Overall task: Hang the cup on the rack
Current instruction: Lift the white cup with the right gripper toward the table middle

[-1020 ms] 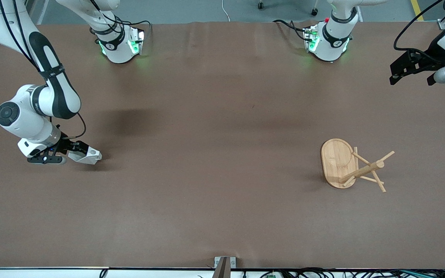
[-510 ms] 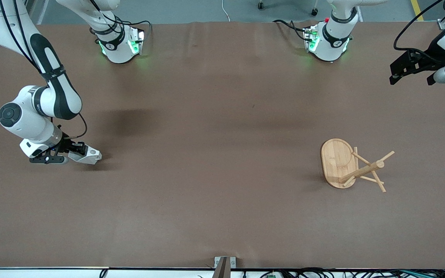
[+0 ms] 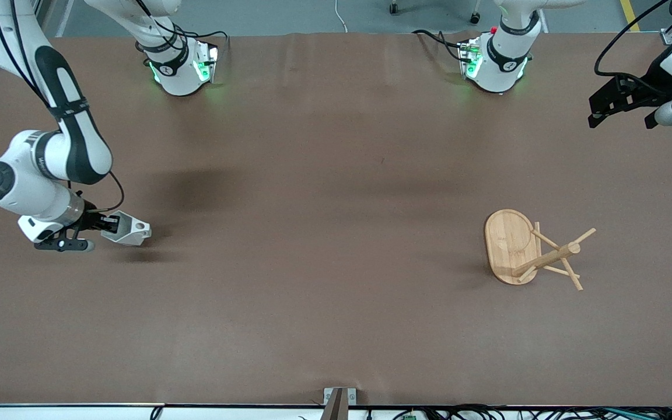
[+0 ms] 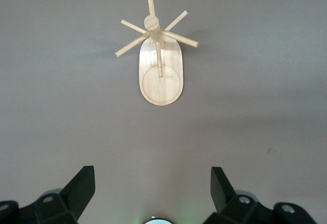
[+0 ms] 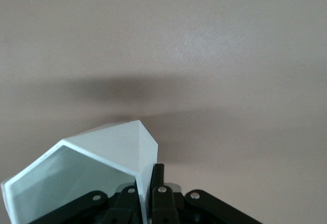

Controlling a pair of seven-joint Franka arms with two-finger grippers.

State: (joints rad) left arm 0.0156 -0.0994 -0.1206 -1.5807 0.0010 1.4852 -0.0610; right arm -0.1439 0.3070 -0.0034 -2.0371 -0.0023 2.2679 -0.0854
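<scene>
With the cup (image 3: pixel 128 228) clenched by its wall in the right gripper (image 3: pixel 105 224) near the bench's right-arm edge, the rack (image 3: pixel 531 250) is seen well apart toward the left-arm end, where the left gripper (image 3: pixel 622 105) waits released.

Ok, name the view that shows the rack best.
Left wrist view: the rack fills the middle, oval base, post and pegs all plain. The front view shows it small. The right wrist view misses it.
</scene>
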